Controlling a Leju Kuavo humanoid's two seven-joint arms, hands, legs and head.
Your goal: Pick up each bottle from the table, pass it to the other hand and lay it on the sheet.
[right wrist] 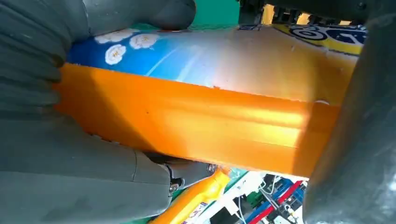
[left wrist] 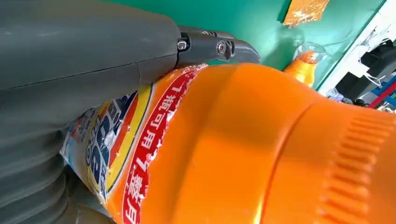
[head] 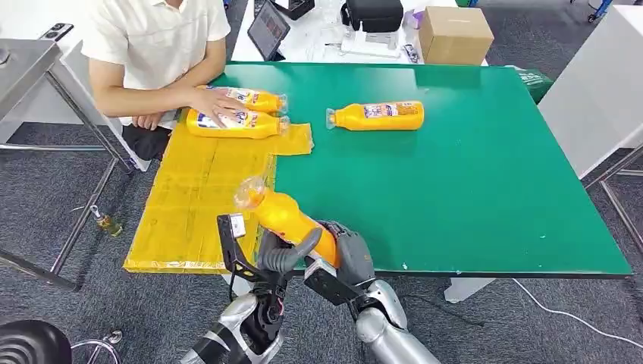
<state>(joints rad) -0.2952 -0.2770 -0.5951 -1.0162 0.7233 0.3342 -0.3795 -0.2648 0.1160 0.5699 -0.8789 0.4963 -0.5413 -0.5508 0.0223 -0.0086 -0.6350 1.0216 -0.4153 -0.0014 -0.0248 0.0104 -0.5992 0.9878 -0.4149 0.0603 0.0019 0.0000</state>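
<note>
An orange bottle (head: 284, 216) with a clear cap is held tilted over the table's front edge, cap pointing toward the yellow sheet (head: 197, 197). Both hands grip its lower body: my left hand (head: 288, 256) wraps it from the left and my right hand (head: 349, 254) from the right. Up close, my left hand (left wrist: 84, 51) lies across the labelled bottle (left wrist: 243, 149), and my right hand (right wrist: 70, 177) clasps the bottle (right wrist: 196, 121). Another orange bottle (head: 377, 115) lies on the green table (head: 470, 189). Two bottles (head: 235, 123) lie on the sheet's far end.
A person sits at the far left with a hand (head: 216, 102) resting on the two bottles on the sheet. A cardboard box (head: 455, 34), a tablet (head: 268, 29) and a black bag (head: 373, 14) stand on the white table behind. A metal table frame (head: 83, 114) stands left.
</note>
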